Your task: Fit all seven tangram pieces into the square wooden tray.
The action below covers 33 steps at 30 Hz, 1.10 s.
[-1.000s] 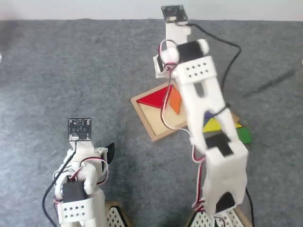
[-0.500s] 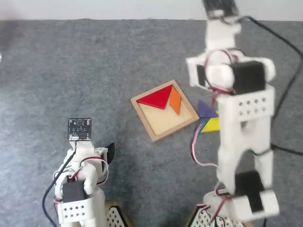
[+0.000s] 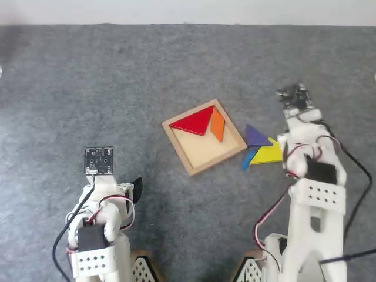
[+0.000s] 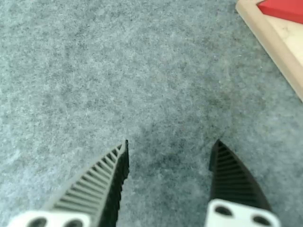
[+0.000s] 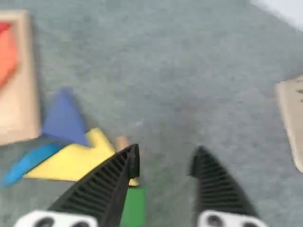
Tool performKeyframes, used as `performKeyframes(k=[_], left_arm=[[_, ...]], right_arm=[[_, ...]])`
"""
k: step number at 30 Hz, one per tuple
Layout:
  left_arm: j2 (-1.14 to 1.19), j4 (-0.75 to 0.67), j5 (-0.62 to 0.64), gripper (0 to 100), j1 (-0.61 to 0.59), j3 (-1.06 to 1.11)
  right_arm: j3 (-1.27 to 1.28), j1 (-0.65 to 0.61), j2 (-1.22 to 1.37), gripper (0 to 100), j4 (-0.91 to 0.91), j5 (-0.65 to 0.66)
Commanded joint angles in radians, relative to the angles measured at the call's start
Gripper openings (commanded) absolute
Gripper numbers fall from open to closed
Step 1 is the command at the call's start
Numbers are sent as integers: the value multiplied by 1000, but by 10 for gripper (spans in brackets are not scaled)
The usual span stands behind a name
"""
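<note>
In the high view we count two pieces seated in the tray (image 3: 202,161): the red triangle (image 3: 194,121) and the orange piece (image 3: 217,125). The purple piece (image 3: 255,136), yellow piece (image 3: 269,154) and blue piece (image 3: 249,157) wait just beside it.

In the left wrist view, our left end effector (image 4: 170,144) is spread and empty over the tabletop (image 4: 94,71).

In the right wrist view, our right end effector (image 5: 165,151) is spread near the green piece (image 5: 132,208).

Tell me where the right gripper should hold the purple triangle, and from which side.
Probably from straight above: the purple triangle lies flat on the mat. Close the fingers across its far pointed end, which looks free; its near edge seems to touch the yellow piece.
</note>
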Motion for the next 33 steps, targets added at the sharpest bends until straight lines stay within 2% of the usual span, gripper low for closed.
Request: performKeyframes(k=[1,6,8,12,14,19,24,29,33], left_arm=[[-21,5,8,271,0,-22],[-21,5,8,271,0,-22],[-21,5,8,271,0,-22],[-21,5,8,271,0,-22],[-21,5,8,271,0,-22],[-21,5,8,271,0,-22],[-21,5,8,271,0,-22],[-21,5,8,271,0,-22],[-21,5,8,271,0,-22]], right_arm=[[-94,8,90,102,96,6],[-316,-114,351,336,231,32],[-407,-179,461,388,262,72],[-526,-199,628,370,306,127],[-528,-197,676,358,302,207],[-499,-208,766,357,308,562],[-477,-145,791,358,323,824],[-442,-151,828,358,331,957],[-474,-148,915,358,294,970]])
